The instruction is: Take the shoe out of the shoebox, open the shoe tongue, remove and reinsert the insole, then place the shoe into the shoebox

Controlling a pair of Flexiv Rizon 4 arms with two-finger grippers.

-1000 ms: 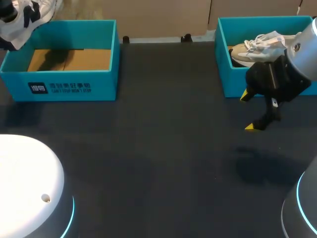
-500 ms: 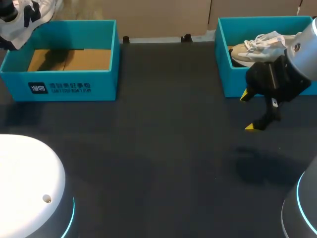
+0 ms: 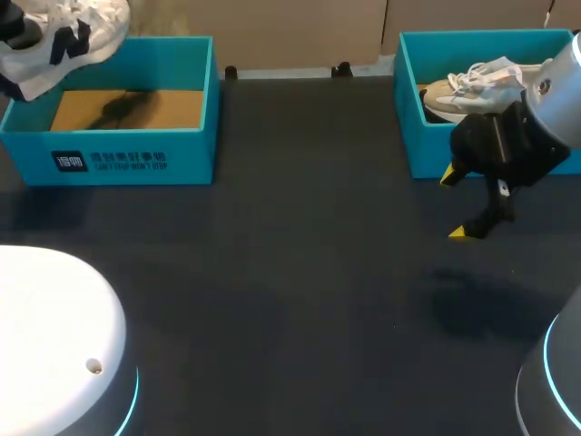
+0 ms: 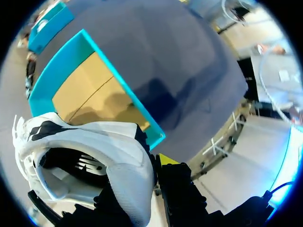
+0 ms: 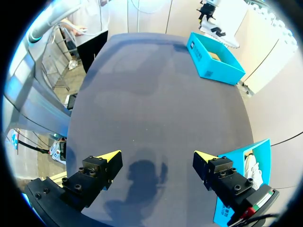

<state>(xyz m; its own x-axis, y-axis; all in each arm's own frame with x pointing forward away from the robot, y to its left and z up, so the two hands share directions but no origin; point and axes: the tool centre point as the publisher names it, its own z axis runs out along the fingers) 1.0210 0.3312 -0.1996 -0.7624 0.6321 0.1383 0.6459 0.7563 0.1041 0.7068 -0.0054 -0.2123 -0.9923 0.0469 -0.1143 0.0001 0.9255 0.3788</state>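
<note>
A white shoe with black marks (image 3: 64, 36) hangs in the air over the back left corner of the empty teal shoebox (image 3: 118, 150). My left gripper (image 4: 154, 163) is shut on the shoe's heel wall (image 4: 128, 165), with one yellow tip (image 4: 166, 158) showing outside it. The box's brown floor (image 4: 90, 97) lies below the shoe. My right gripper (image 3: 458, 202) stands open above the dark table, just in front of a second teal box (image 3: 408, 118). In its own view nothing is between its fingers (image 5: 156, 156).
The second teal box at the right holds a beige shoe with white laces (image 3: 472, 82). The dark table (image 3: 300, 272) stretches between the two boxes. The white bases of both arms (image 3: 54, 354) stand at the near corners.
The white shoe in my left gripper has shifted to the right, further over the left box, and its shadow inside has moved with it. The right arm has kept still.
</note>
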